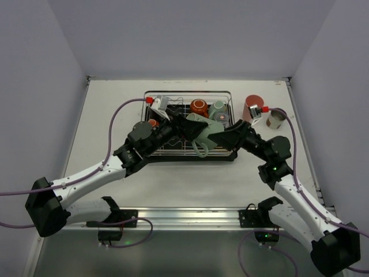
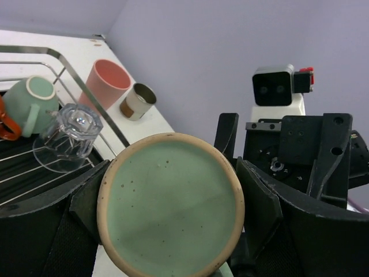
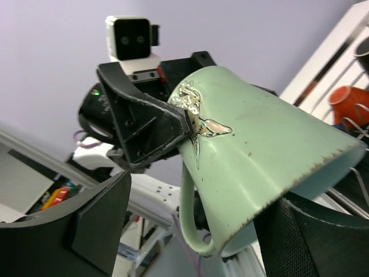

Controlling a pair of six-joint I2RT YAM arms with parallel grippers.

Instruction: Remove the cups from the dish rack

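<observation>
A mint-green mug (image 1: 203, 134) hangs on its side above the dish rack (image 1: 187, 92), handle down. My left gripper (image 1: 180, 128) is shut on its base end; in the left wrist view the mug's base (image 2: 170, 205) fills the gap between my fingers (image 2: 262, 199). My right gripper (image 1: 223, 138) is open around the mug's rim end; in the right wrist view the mug (image 3: 259, 156) lies between my spread fingers (image 3: 98, 222). An orange cup (image 1: 199, 107), another mint mug (image 1: 217, 109) and a clear glass (image 2: 69, 135) sit in the rack.
A pink tumbler (image 1: 252, 107) and a metal cup (image 1: 275, 119) stand on the table right of the rack. A second orange cup (image 1: 153, 123) shows at the rack's left side. White walls enclose the table on three sides.
</observation>
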